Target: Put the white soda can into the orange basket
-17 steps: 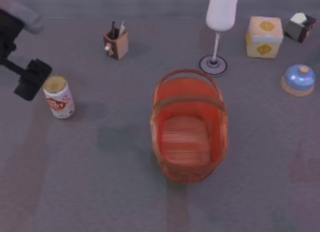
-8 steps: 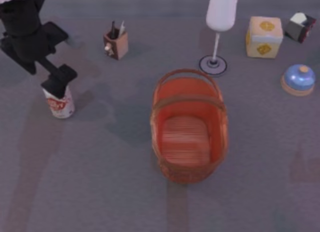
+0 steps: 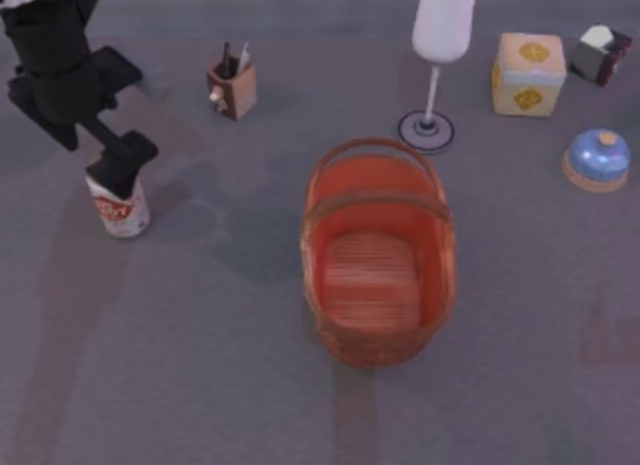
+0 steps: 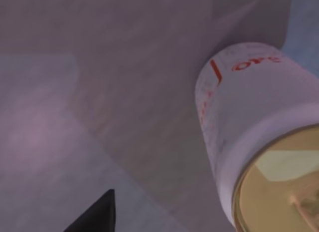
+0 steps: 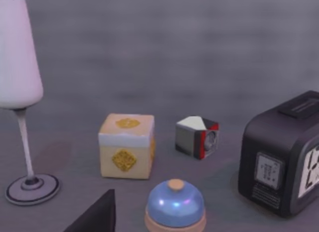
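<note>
The white soda can (image 3: 119, 209) is standing upright on the table (image 3: 200, 385) near the top view's left side, well apart from the orange basket (image 3: 378, 255), which is sitting in the middle with nothing inside it. So the main part of the job is not yet done: the can is not in the basket and, judging from its base resting on the table, it is not lifted either. The left gripper (image 3: 118, 165) is reaching down over the can's top, covering the gold lid in the top view. The left wrist view is showing the can (image 4: 249, 117) very close, with one dark fingertip (image 4: 97, 214) off to the side of it and not touching it there. Whether the fingers are spread or pressing on the can I cannot tell, since the second finger is not showing. What is left, as I judge it, is securing the grip, lifting, carrying across to the basket and letting go inside. The right arm is not appearing in the top view; its camera is looking at a wine glass (image 5: 17, 82), a bell (image 5: 175, 204) and a clock (image 5: 284, 157).
</note>
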Robot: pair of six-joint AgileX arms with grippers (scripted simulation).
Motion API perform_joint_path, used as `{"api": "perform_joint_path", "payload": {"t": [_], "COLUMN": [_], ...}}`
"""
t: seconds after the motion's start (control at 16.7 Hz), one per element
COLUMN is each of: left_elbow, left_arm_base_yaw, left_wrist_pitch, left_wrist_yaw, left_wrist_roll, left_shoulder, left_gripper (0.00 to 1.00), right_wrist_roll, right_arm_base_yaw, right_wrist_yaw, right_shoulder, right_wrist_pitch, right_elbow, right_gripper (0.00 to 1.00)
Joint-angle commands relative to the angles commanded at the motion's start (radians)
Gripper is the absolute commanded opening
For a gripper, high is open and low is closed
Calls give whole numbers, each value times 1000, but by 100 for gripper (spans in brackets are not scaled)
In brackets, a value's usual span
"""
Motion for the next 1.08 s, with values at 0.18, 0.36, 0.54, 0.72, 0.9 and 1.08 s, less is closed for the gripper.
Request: {"api": "perform_joint_path", "payload": {"t": [0.18, 0.36, 0.54, 0.72, 0.9, 1.08], "left_elbow": [-31, -91, -125, -125, -125, -125], "left_arm_base_yaw": [-4, -5, -5, -5, -5, -5], "left_wrist_pitch": [39, 123, 169, 169, 169, 169], "left_wrist_yaw": [0, 1, 1, 1, 1, 1], "left_wrist_roll": [3, 2, 3, 3, 3, 3], "left_shoulder": [9, 31, 45, 45, 45, 45], "left_gripper": [100, 100, 100, 100, 77, 55], "right_wrist_roll": [0, 0, 0, 0, 0, 0], "right_arm_base_yaw": [0, 0, 0, 0, 0, 0], "right_wrist_yaw": [0, 0, 0, 0, 0, 0], "right_shoulder": [0, 0, 0, 0, 0, 0], "right_wrist_pitch": [0, 0, 0, 0, 0, 0], "right_elbow": [0, 0, 0, 0, 0, 0], "right_gripper": [100, 100, 100, 100, 100, 100]}}
